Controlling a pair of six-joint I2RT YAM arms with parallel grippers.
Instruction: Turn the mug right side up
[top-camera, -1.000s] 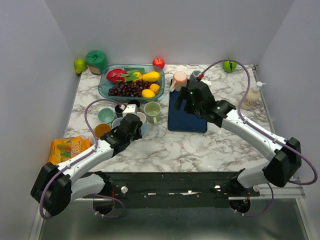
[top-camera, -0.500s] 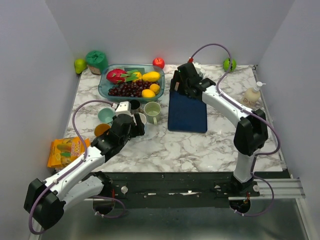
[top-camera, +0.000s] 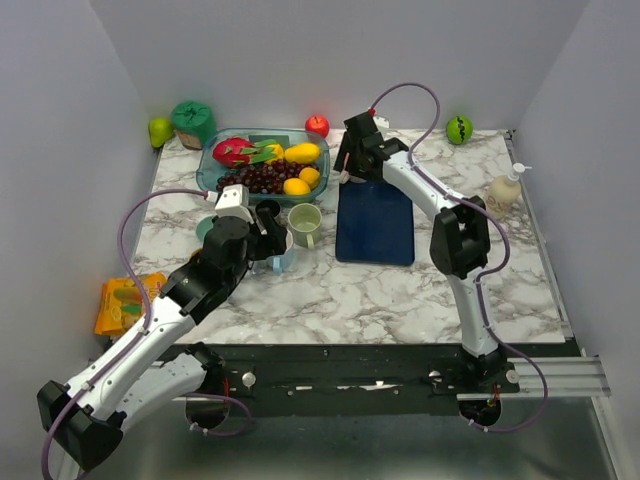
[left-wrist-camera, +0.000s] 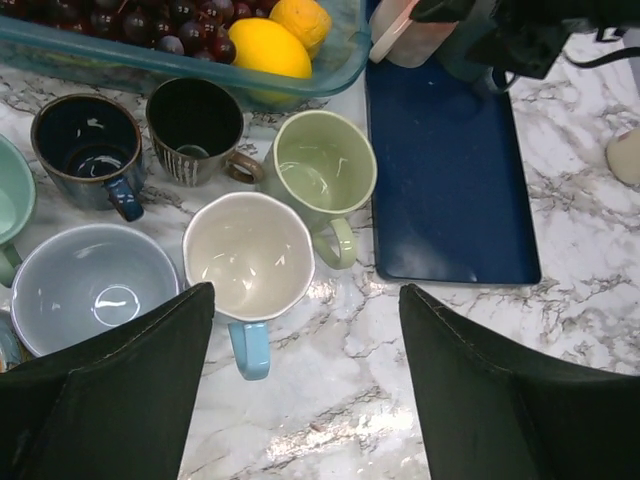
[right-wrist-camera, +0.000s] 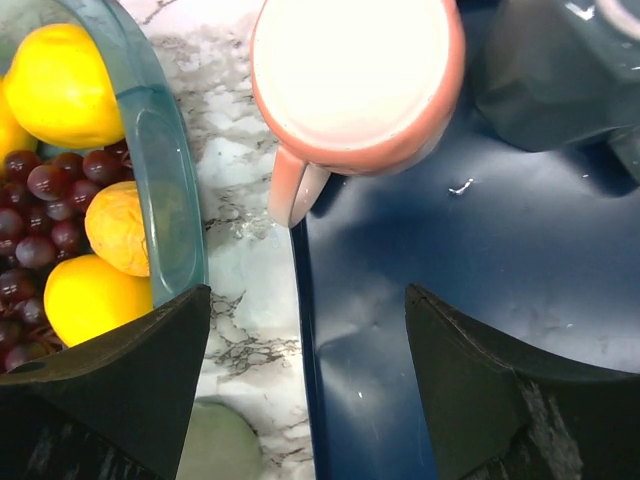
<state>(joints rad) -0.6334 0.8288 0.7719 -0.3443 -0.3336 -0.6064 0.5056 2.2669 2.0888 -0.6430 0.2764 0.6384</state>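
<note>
Hovering Over the Inverted Mug

Right gripper (right-wrist-camera: 305, 300): jaws apart, empty, poised above the pink mug (right-wrist-camera: 350, 70). The mug sits base-up on the navy mat's (right-wrist-camera: 450, 260) far left corner, apparently lined up for gripping. Left gripper (left-wrist-camera: 305, 300): jaws apart, rising left of mat.

left arm (top-camera: 150, 335) slants forward and rightward from its base, its left gripper (left-wrist-camera: 305, 295) pointing only slightly down, both dark fingers (left-wrist-camera: 120, 390) spread wide with nothing gripped. right arm (top-camera: 420, 190) stretches far forward, bent at the elbow; right gripper (right-wrist-camera: 308, 292) faces down, jaws wide apart, empty.
</note>
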